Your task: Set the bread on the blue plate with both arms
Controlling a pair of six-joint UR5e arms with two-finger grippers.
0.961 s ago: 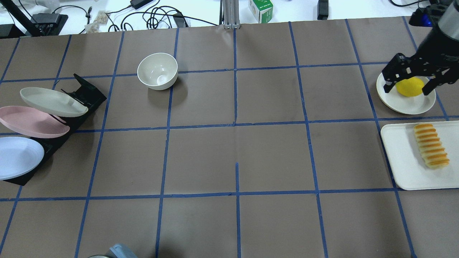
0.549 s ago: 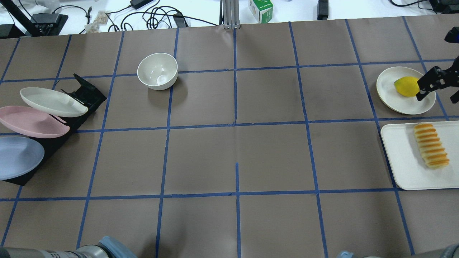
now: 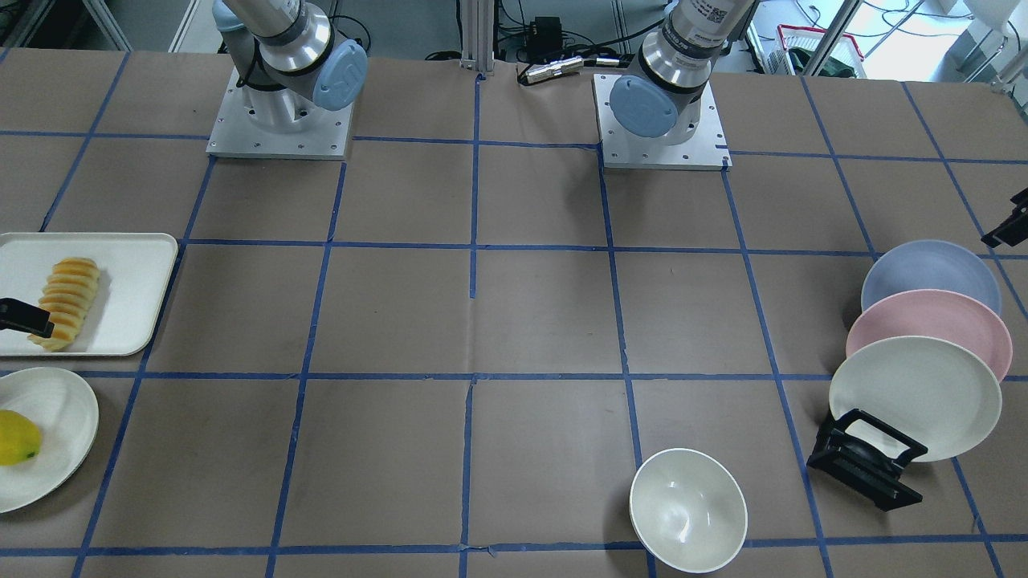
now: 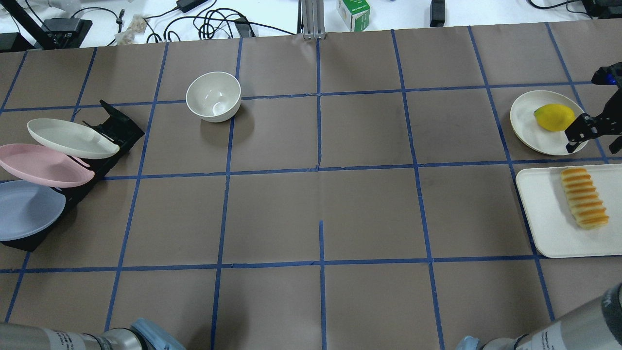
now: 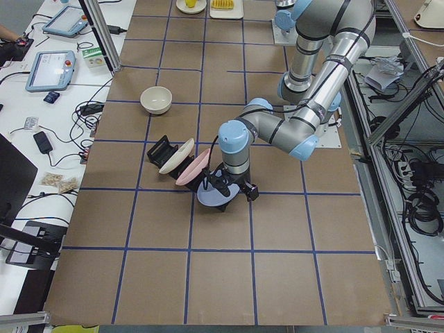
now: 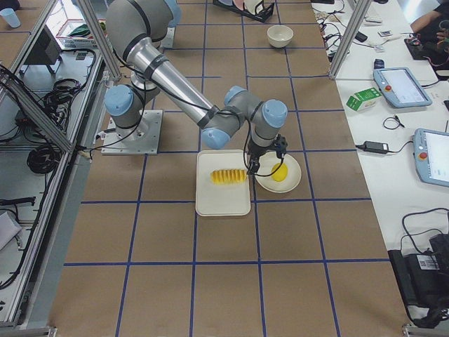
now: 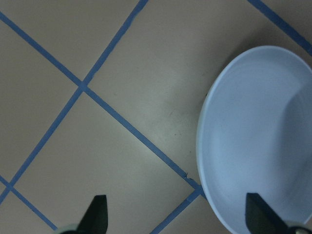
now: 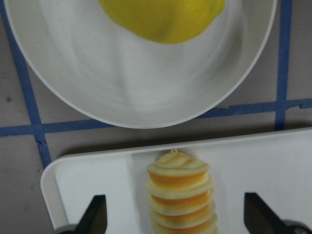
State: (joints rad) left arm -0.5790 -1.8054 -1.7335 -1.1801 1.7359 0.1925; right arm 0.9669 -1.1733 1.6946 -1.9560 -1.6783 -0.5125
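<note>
Two open grippers, nothing held in either.

Look first for the long yellow-orange bread [image 4: 584,198] with its ridged slices: on the flat white tray [image 4: 534,218] at the right edge of the overhead view, pointing up and down the picture with a small tilt. Find the right gripper [image 8: 175,214] over the bread's upper end, the end next to the small cream plate [image 4: 522,121] with the round yellow lemon [image 4: 554,116]. Seen from the right wrist: bread at the bottom middle, right between the two black fingertips [image 8: 97,214], long side running down and out of the frame, so lined up for a squeeze across the short side. Jaws wide apart. Hard to tell how high above the loaf. Probably needs a small slide further along the bread, then straight down. Mind the tray rim and the lemon plate close by.

Now look at the lower left edge of the overhead view for the round pale blue plate [image 4: 24,209], tilted at the end of the black rack [image 4: 116,126], just below the pink plate [image 4: 43,165] and the cream-white plate [image 4: 68,138]. Find the left gripper [image 7: 176,214] right by it. Seen from the left wrist: plate filling the right side, one fingertip in front of its lower rim, the other over bare brown table [image 7: 97,122]. Jaws apart here too.

Nearer arm for the plate: the left. Nearer arm for the bread: the right. Bread and plate well apart, with lots of table between. Only a round white bowl [image 4: 214,96] at the upper left middle, away from the straight path.
</note>
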